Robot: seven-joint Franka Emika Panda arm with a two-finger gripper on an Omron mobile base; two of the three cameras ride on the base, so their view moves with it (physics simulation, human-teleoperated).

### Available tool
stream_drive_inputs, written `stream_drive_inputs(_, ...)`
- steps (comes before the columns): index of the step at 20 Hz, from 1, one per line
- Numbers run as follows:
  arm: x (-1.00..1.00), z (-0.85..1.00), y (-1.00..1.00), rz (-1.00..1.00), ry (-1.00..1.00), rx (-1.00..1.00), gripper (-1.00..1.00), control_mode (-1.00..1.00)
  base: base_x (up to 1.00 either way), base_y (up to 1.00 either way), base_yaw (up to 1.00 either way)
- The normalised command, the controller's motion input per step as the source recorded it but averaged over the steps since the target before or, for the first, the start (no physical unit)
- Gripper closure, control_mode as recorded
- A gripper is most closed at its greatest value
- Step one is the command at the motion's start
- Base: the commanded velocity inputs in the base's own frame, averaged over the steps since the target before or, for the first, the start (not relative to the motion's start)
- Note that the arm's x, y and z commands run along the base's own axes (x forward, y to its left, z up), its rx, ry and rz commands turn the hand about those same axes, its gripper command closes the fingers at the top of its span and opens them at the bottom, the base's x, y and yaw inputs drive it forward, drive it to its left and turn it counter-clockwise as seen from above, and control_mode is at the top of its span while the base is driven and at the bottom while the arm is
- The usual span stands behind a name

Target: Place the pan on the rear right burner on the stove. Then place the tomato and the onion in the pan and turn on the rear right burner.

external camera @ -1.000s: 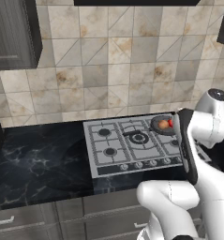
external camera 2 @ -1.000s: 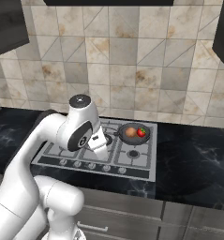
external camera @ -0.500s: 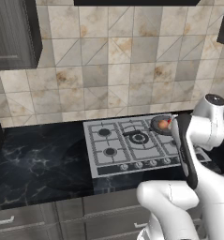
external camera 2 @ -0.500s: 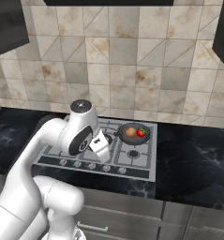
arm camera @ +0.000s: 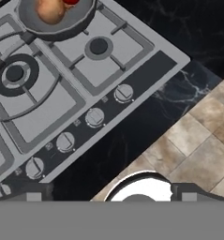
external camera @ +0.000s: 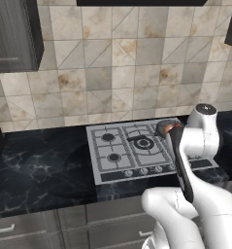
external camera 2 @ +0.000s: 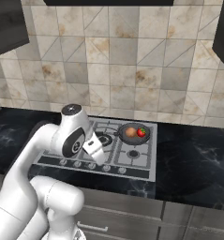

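Observation:
The pan (external camera 2: 134,134) sits at the rear right of the stove (external camera 2: 145,157) and covers the rear right burner. Inside it the onion (external camera 2: 130,132) lies on the left, with the tomato (external camera 2: 141,132) beside it on the right. My gripper (external camera 2: 103,159) hangs open and empty above the stove's front edge, well short of the pan. In the hand view its dark fingertips (arm camera: 34,192) stand far apart below the row of knobs (arm camera: 94,116), and the pan (arm camera: 55,21) with the onion (arm camera: 50,9) is at the top. In the left base view my forearm hides part of the pan (external camera: 164,127).
A large central double-ring burner (arm camera: 14,73) and the front right burner (arm camera: 98,46) lie between the knobs and the pan. Black marble counter (external camera 2: 193,161) flanks the stove on both sides. Dark cabinets (external camera: 13,36) hang above, against a tiled wall.
The arm has swung left and lower, bringing the hand back from the pan toward the stove's front edge. The jaws stay open. Pan, onion and tomato have not moved.

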Motion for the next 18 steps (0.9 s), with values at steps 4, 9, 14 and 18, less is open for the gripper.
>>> stream_drive_inputs(4,0.0,-0.32,0.0,0.04,0.0,0.0,-1.0,-1.0,0.0,0.0,0.0)
stream_drive_inputs(9,0.0,-0.25,0.0,0.03,0.0,0.0,-1.0,-1.0,0.0,0.0,0.0)
stream_drive_inputs(14,0.0,-0.24,0.0,0.0,0.0,-0.01,-1.0,-1.0,0.0,0.0,0.0)
stream_drive_inputs(18,0.04,-0.2,0.0,0.0,0.0,0.0,-1.0,-1.0,0.0,0.0,0.0)
